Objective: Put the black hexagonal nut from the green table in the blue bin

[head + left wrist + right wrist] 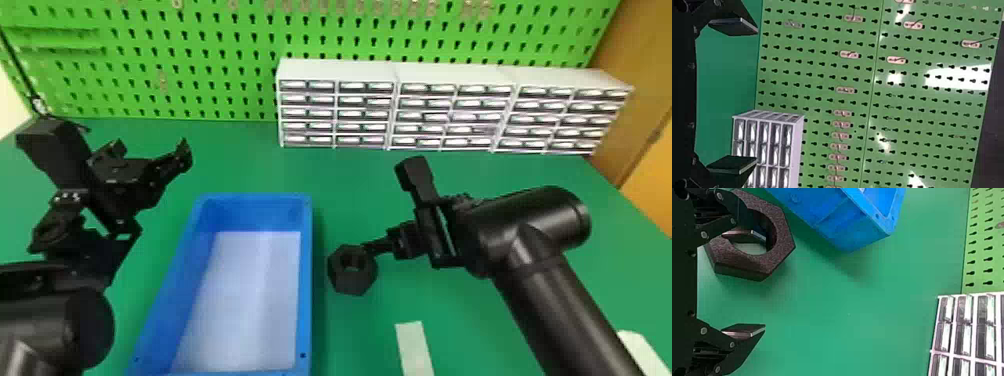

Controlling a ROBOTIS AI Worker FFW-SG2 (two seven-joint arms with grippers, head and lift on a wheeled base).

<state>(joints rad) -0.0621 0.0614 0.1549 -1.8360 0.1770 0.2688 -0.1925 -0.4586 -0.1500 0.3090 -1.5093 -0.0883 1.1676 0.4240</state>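
I have my right fingers [746,331] spread, one over the nut [352,279], likely to pinch its wall; left fingers [732,163] hang spread, idle

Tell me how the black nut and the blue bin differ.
The black nut is six-sided; the blue bin is long and four-sided. The nut is much smaller than the bin. The nut's hole goes right through, while the bin has a pale floor. Both have an open middle.
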